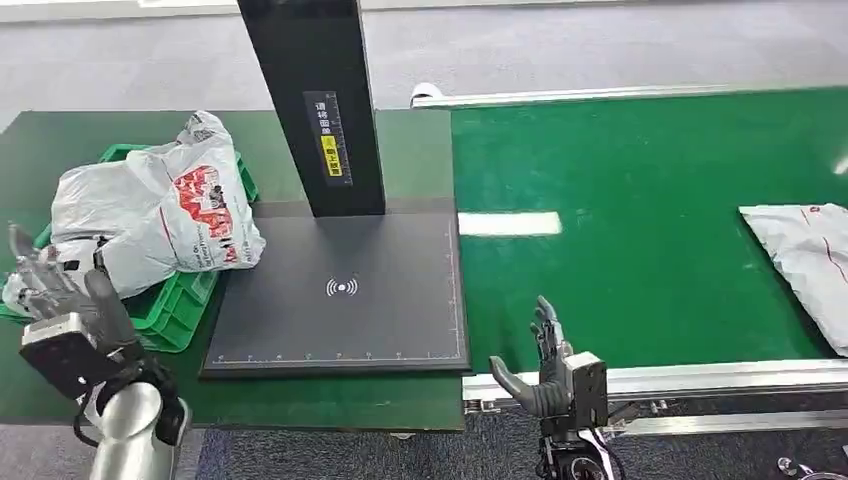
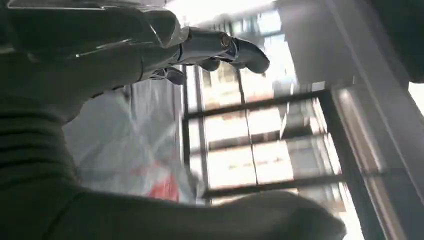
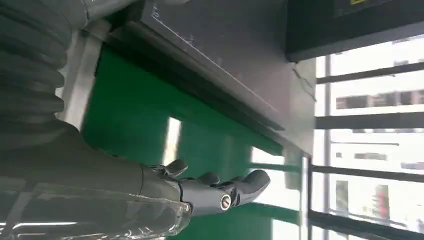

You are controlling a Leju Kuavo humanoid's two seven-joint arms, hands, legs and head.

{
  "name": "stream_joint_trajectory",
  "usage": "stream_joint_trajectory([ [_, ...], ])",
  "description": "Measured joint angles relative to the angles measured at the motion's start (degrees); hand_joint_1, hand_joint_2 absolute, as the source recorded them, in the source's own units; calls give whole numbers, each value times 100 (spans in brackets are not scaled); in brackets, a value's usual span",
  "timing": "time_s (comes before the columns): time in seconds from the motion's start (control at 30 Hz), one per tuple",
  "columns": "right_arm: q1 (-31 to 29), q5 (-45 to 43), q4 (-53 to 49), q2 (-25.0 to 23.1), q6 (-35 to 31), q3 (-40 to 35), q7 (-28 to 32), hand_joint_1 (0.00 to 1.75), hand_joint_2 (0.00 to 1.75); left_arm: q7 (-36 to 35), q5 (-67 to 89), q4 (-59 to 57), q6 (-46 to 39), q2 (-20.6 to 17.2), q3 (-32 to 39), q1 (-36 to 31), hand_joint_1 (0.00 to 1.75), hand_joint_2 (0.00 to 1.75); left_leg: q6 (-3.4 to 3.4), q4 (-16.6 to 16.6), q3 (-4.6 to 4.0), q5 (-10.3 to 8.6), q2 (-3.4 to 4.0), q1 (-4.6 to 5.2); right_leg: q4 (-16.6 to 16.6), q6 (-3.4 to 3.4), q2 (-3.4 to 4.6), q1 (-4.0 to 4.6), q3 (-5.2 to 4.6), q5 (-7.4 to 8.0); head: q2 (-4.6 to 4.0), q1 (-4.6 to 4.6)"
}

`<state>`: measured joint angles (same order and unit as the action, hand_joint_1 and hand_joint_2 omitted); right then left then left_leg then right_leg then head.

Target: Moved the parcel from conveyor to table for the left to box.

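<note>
A white plastic parcel [image 1: 155, 210] with red print lies on top of the green box [image 1: 180, 305] at the left of the table; in the left wrist view the same parcel [image 2: 130, 150] is close beyond my fingers. My left hand [image 1: 60, 290] hovers open beside the parcel's near left side, holding nothing. My right hand [image 1: 540, 370] is open over the near edge of the green conveyor [image 1: 640, 220], empty. A second white parcel [image 1: 805, 255] lies on the belt at the far right, well away from my right hand.
A black scanner plate [image 1: 340, 295] with a tall black post [image 1: 315, 100] occupies the table's middle, between the box and the conveyor. The conveyor's metal rail [image 1: 700, 378] runs along its near edge. Grey floor lies behind.
</note>
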<state>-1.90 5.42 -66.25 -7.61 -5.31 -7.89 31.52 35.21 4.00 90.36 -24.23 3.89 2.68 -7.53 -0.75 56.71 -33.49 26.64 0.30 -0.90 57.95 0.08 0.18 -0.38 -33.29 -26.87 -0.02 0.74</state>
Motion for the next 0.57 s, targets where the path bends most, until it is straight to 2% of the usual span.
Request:
stream_joint_trajectory([
  [0.2,25,317,-593,-7,-131,-22,465,0,175,-367,-92,146,1571,31,-726,387,0,175,0,0,4,0,1,0,0,0,2,0,2,1,2,0],
  [0.37,2,543,-1158,4,-87,-131,313,0,175,-474,-958,-194,3237,78,-1177,570,0,175,0,0,3,1,2,0,0,0,2,0,1,1,0,-2],
  [0.43,-52,668,-1239,15,-98,-155,175,0,175,-483,-1011,-430,3396,122,-1307,575,0,175,0,0,3,0,1,0,0,0,2,0,1,1,0,-2],
  [0.57,-113,791,-1296,44,110,-177,-58,0,175,-590,-535,-864,2931,177,-1464,515,0,175,0,0,3,0,1,0,0,0,2,0,2,1,0,0],
])
